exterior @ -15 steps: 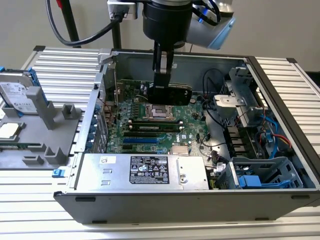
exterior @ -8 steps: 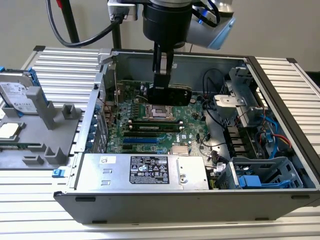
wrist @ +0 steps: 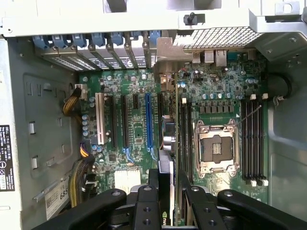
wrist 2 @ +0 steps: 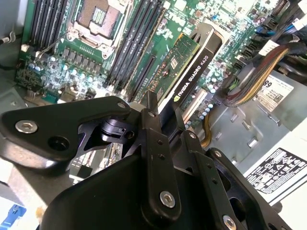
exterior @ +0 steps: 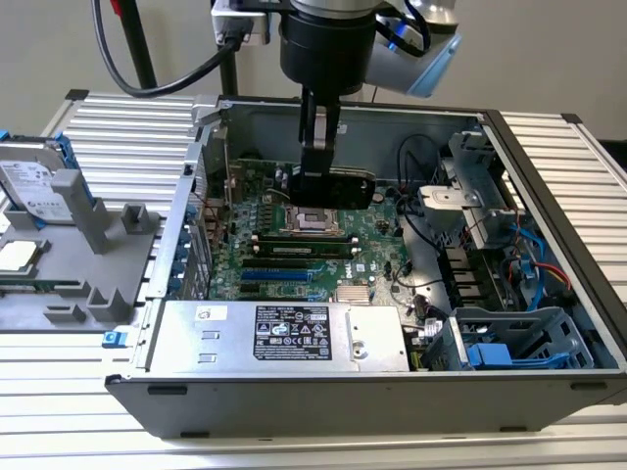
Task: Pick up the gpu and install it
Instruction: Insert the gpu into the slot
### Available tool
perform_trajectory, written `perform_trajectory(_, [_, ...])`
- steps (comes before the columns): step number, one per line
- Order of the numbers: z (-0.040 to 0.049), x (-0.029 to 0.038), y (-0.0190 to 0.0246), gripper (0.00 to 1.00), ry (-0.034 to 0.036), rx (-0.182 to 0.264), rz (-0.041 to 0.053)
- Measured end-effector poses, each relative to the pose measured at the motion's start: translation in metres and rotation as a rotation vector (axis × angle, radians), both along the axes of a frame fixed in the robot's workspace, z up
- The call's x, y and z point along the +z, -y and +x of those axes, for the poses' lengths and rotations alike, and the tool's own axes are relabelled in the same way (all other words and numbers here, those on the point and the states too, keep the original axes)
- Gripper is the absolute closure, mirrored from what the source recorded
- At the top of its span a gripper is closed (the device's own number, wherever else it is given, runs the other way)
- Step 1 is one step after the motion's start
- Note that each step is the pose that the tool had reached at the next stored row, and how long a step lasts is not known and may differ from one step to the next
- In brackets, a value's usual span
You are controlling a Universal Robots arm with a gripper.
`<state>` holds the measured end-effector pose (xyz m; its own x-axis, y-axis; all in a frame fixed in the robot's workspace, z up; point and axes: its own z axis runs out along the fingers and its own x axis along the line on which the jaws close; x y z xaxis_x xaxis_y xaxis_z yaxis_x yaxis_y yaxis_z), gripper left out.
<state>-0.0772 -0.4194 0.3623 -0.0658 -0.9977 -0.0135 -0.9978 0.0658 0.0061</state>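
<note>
Now the end effector (exterior: 315, 174) pinches the gpu (exterior: 345, 188), held on edge above the motherboard (exterior: 294, 245), at twelve o'clock from the processor socket (exterior: 312, 219). Ideally the card stays square and its edge lines up with the slot.

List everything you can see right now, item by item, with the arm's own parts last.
gpu: one, green card with black shroud, held on edge above the motherboard inside the case.
motherboard: one, green, on the case floor; empty processor socket and expansion slots.
computer case: one, grey metal, lying open on the table.
power supply: one, silver with black label, along the case's near wall in the exterior view.
hard drive: one, silver with white label, in a grey holder at the exterior view's left.
cables: a bundle, brown and black, beside the motherboard.
table: one, ribbed aluminium.
gripper: one, black, closed on the gpu's edge.
</note>
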Motion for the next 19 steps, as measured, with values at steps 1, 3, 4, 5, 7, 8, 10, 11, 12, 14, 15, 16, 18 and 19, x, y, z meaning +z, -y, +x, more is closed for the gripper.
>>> perform_trajectory(1, [0.0001,-0.0002,0.0000,1.00,0.0000,0.000,0.0000])
perform_trajectory(3, [0.0002,-0.0008,0.0000,1.00,0.0000,0.000,0.0000])
perform_trajectory(4, [0.0003,-0.0012,0.0000,1.00,0.0000,0.000,0.0001])
perform_trajectory(5, [0.0003,-0.0016,0.0000,1.00,0.0000,0.000,0.0000])
perform_trajectory(7, [0.0003,-0.0024,0.0000,1.00,0.0000,0.000,0.0000])
perform_trajectory(8, [0.0003,-0.0029,0.0000,1.00,0.0000,0.000,0.0000])
perform_trajectory(10, [0.0004,-0.0037,0.0000,1.00,0.0000,0.000,0.0000])
perform_trajectory(11, [0.0004,-0.0041,0.0000,1.00,-0.0001,0.000,-0.0001])
perform_trajectory(12, [0.0004,-0.0045,0.0000,1.00,0.0000,0.000,-0.0001])
perform_trajectory(14, [0.0004,-0.0053,0.0000,1.00,0.0000,0.000,0.0000])
perform_trajectory(15, [0.0004,-0.0057,0.0000,1.00,0.0000,0.000,0.0000])
perform_trajectory(16, [0.0004,-0.0061,0.0000,1.00,0.0000,0.000,-0.0001])
perform_trajectory(18, [0.0004,-0.0065,0.0000,1.00,-0.0001,0.000,-0.0002])
perform_trajectory(19, [0.0004,-0.0065,0.0000,1.00,-0.0001,0.000,-0.0003])
